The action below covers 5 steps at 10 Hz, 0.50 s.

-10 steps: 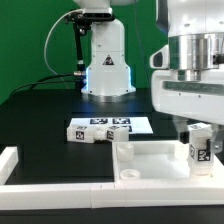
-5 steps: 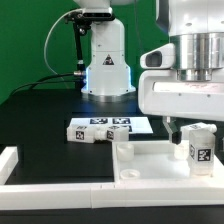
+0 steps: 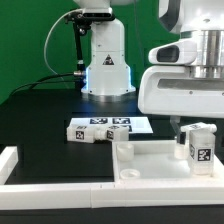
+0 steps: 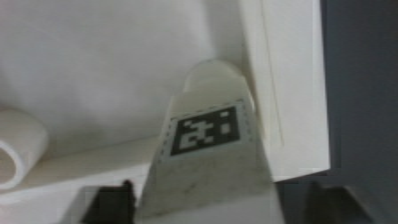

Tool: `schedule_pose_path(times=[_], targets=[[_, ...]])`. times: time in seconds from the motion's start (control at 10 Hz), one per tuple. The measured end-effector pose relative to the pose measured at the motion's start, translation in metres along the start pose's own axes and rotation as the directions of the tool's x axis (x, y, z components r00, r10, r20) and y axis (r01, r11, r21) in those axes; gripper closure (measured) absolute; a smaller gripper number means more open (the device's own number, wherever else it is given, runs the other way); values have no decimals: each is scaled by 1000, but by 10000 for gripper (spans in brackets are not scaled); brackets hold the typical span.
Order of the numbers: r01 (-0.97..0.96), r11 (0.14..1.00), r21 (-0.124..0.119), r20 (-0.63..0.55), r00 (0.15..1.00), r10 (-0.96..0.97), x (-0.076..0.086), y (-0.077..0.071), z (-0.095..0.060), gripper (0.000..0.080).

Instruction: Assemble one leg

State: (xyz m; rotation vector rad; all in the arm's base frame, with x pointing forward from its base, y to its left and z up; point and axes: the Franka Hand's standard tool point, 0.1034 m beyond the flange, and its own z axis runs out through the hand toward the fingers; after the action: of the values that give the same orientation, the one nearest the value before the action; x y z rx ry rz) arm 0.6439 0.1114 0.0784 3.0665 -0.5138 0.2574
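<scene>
One leg (image 3: pixel 199 148), a short white square post with a black-and-white tag, stands upright on the large flat white panel (image 3: pixel 150 160) at the exterior view's right. My gripper (image 3: pixel 190 120) is lowered around its upper part, and one dark finger shows at the leg's left. In the wrist view the leg (image 4: pixel 214 140) stands between my two dark fingers (image 4: pixel 114 202), with a gap on each side. The gripper (image 4: pixel 217 208) is open and does not grip it. Two more legs (image 3: pixel 80 133) lie by the marker board (image 3: pixel 135 123).
The white robot base (image 3: pixel 105 60) stands at the back centre. A white raised border (image 3: pixel 20 160) runs along the front and the exterior view's left. A short white round peg (image 3: pixel 122 150) stands on the panel's near-left corner and another, beside the leg, shows in the wrist view (image 4: pixel 15 145).
My hand has shifted slightly sideways. The leg stays upright on the panel and has not moved.
</scene>
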Motion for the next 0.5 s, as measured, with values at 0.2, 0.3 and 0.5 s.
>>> schedule_pose_path(times=[0.2, 0.3, 0.5], targets=[[-140, 990, 0, -2, 990, 140, -1, -1, 1, 515], [-276, 961, -9, -12, 961, 275, -1, 0, 1, 515], [-496, 868, -13, -19, 868, 496, -1, 2, 2, 515]])
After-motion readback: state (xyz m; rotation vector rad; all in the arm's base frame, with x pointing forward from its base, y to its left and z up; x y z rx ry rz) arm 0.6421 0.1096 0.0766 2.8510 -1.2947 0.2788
